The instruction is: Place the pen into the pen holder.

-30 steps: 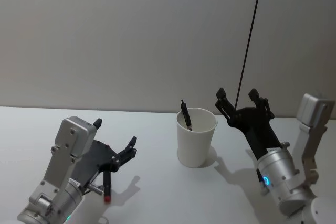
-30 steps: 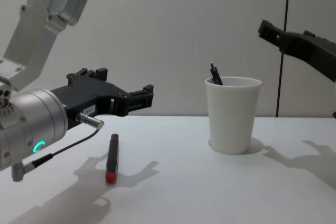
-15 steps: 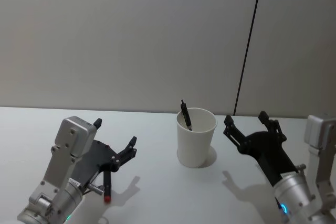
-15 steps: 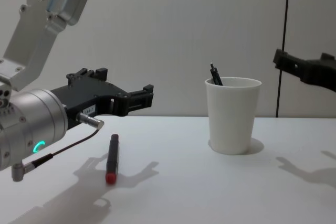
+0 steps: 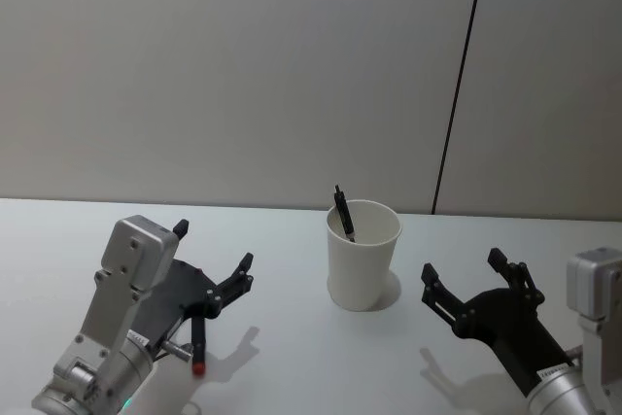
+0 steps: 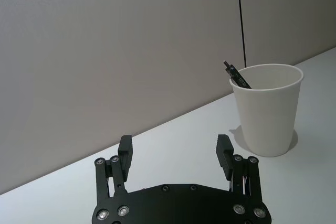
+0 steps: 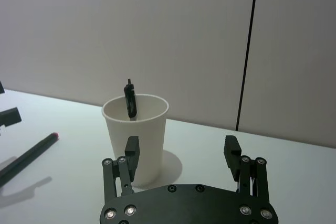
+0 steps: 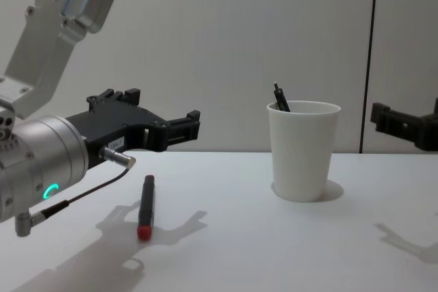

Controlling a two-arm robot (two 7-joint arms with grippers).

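Pen holder [image 5: 363, 258]: white paper cup, upright on the counter [image 5: 292, 357], mid-scene. One dark pen [image 5: 343, 216] was already in it, leaning on the left side of the rim with its top sticking out.

Second pen [image 8: 145, 204]: black barrel, red end. It lay flat on the counter well left of the cup, red end toward the robot.

Left end effector [image 6: 176, 148]: wide open, empty. It hung low over the counter with the fingers pointed roughly at the cup and the loose pen just beneath them, not touching.

Right end effector [image 7: 181, 150]: also wide open, empty. It sat low on the right, near side of the cup, clear of it.

Handling, my read:
- Pen looks light and stiff. The barrel is slim, smooth and round, so it will likely roll or skid if nudged from one side.
- Best grip is across the barrel near the middle, fingers squarely either side, so it doesn't pivot when lifted.
- It needs tipping upright before the drop.
- Paper cup is light and thin-walled, so a bump on the rim could tip or shove it.
- Come in from above, aim for the open right side of the mouth away from the pen already inside, and let go low.
- Pen is longer than the cup, so expect it to end up leaning on the rim.
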